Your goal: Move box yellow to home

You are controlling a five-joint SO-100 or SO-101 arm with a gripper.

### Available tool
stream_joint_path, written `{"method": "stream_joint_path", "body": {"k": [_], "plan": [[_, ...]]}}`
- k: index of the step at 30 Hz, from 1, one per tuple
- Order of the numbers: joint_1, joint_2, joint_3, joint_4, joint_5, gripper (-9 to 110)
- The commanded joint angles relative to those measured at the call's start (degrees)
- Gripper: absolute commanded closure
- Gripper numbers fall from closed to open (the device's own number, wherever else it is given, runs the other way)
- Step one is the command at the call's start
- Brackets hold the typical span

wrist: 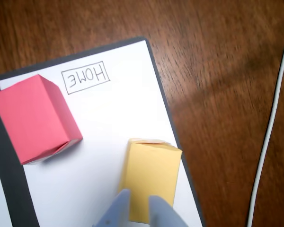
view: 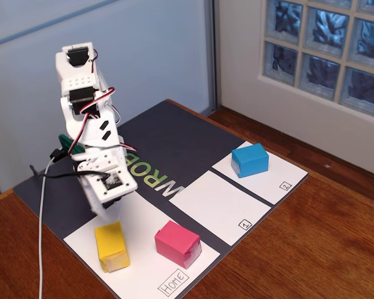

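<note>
The yellow box (view: 111, 246) lies on the left part of the home paper (view: 140, 215), the big white square labelled "Home" at its front corner. In the wrist view the yellow box (wrist: 151, 177) sits near the right edge of the home paper (wrist: 109, 118). My gripper (view: 107, 212) hangs just above the box's far end. Its two pale fingertips (wrist: 120, 205) stand a little apart over the box's top, narrower than the box, holding nothing; gripper (wrist: 138, 202) is nearly closed.
A pink block (view: 177, 243) (wrist: 35, 118) also rests on the home paper. A blue block (view: 249, 160) stands on the white square marked 2; the square marked 1 (view: 218, 205) is bare. A white cable (view: 42, 218) (wrist: 270, 127) trails over the wooden table.
</note>
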Motion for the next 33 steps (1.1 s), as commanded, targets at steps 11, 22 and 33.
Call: {"method": "stream_joint_path", "body": {"k": [11, 22, 33], "plan": [[-12.04, 17.75, 11.78, 4.48, 1.41, 102], [-19.42, 31.73, 23.29, 11.25, 2.64, 102], [-28.04, 46.14, 32.7, 19.51, 2.55, 102]]}}
